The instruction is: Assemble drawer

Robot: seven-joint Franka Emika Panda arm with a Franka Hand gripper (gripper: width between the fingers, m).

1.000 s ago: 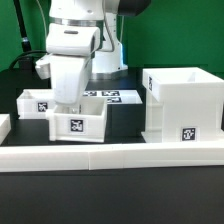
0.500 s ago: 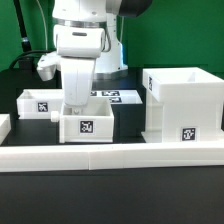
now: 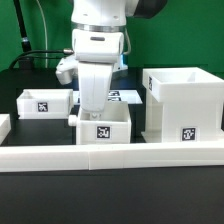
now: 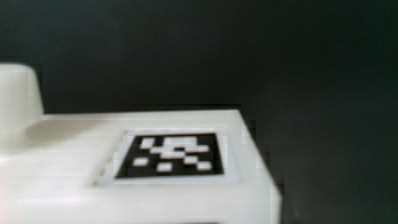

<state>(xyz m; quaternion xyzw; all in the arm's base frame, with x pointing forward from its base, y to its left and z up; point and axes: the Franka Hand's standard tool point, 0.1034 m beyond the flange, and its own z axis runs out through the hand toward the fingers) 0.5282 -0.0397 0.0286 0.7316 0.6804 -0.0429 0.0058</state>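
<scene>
The drawer [image 3: 180,110] is in three loose parts along the table's front edge, all behind the long low rail [image 3: 110,156]. In the exterior view its casing [image 3: 186,92] stands toward the table's front corner on the exterior view's right, its open side facing up. The middle tray [image 3: 100,127] sits just beside the casing at mid-edge, tagged face to the front. The second tray [image 3: 42,102] is well apart, toward the exterior view's left. My gripper [image 3: 94,104] reaches straight down into the middle tray. Its fingertips are hidden behind the tray's wall, so I judge rather than see that it is clamped on the back wall. The casing lies directly to the exterior view's right of the gripper, so the coming move is along the front edge. In the wrist view the tray's white surface with its tag [image 4: 175,156] fills the near field. The tray's round knob sticks out from it, and dark table [image 4: 267,50] lies beyond.
</scene>
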